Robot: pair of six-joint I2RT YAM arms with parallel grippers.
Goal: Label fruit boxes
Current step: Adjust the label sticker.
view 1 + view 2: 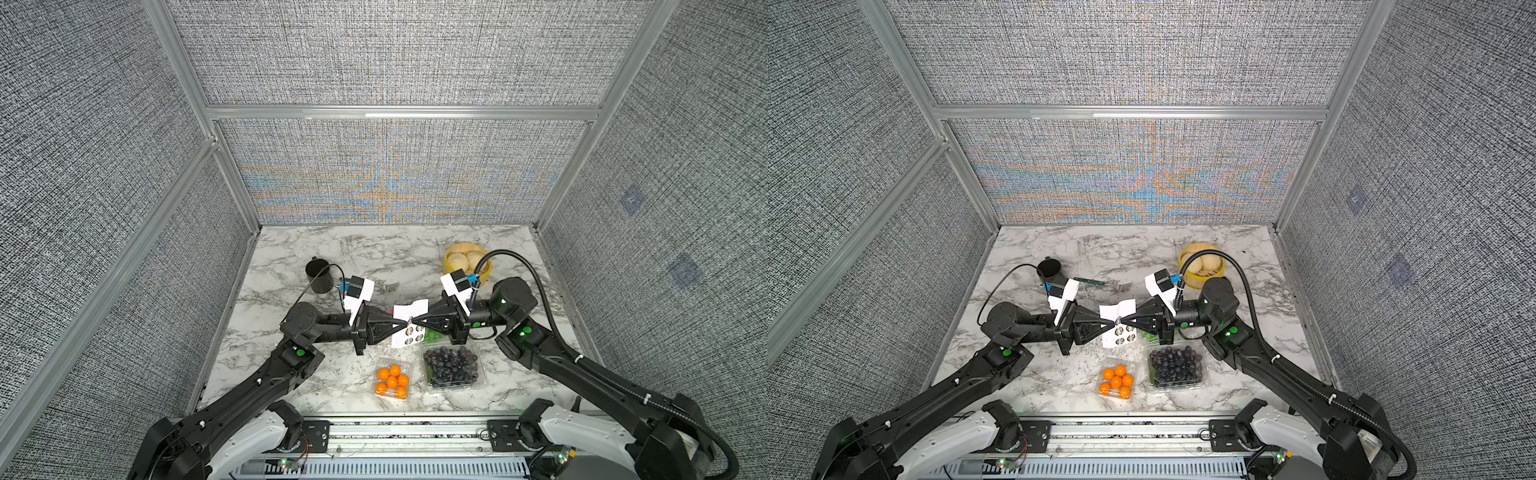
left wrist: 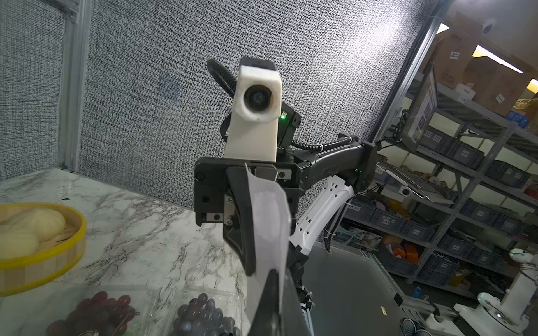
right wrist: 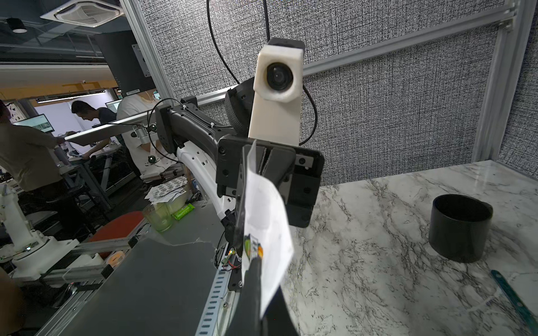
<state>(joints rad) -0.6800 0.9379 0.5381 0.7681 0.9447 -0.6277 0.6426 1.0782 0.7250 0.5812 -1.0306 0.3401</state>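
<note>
Take the surface [image 1: 338,384] in both top views as a clock face, with 12 o'clock at the back wall. The two arms reach in from 8 and 4 o'clock, and their tips meet nose to nose at the centre, raised above the marble.

The left hand [image 1: 402,324] has its fingers pressed together on a white label sheet [image 1: 410,311]. The right hand [image 1: 417,322] is clamped on the same sheet from the opposite side. The sheet folds over the pinch, and rows of round printed labels show on its lower half. In the right wrist view a coloured label edge sits right at the pinch. That hand grips the paper itself, not only that label.

The small box of orange balls [image 1: 392,381] lies at 6 o'clock, lid shut and well clear of both hands. The larger box of dark purple grapes [image 1: 454,366] sits just beside it at 5 o'clock. The box of red-green grapes [image 2: 97,312] lies next to the purple one, toward 12 o'clock, and is mostly hidden under the right hand in both top views.

A yellow steamer [image 1: 451,259] holding pale buns stands at 1 o'clock, and a black cup [image 1: 319,277] at 10 o'clock. A fork [image 1: 386,286] lies between them.
</note>
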